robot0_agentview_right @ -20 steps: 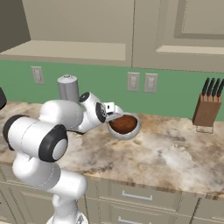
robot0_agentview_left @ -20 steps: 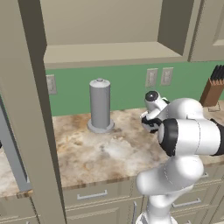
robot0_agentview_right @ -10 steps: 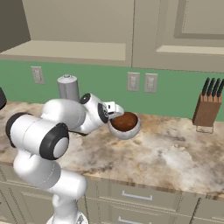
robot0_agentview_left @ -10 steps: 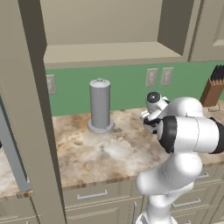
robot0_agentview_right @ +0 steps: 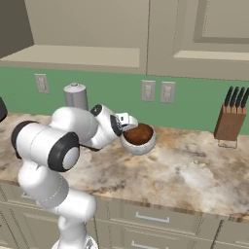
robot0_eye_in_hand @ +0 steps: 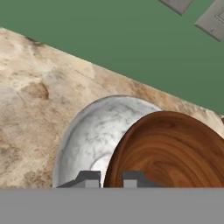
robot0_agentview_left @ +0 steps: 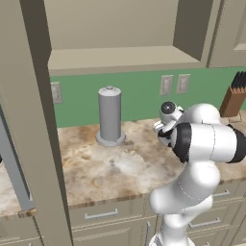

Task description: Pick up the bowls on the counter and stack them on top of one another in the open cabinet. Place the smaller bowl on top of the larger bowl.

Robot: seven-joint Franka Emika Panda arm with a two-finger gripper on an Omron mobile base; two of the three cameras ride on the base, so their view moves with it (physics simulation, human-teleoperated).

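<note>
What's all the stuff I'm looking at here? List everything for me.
Bowls: two, one marbled white and one brown, the brown one held tilted above the counter.
Canister: one, grey, on the counter by the wall.
Knife block: one, brown with dark handles, at the counter's right end.
Outlets: three, pale, on the green wall.
Counter: mottled beige stone.
Open cabinet: beige, above the counter.
Arm: white.
Hand: one, shut on the brown bowl's rim.
</note>
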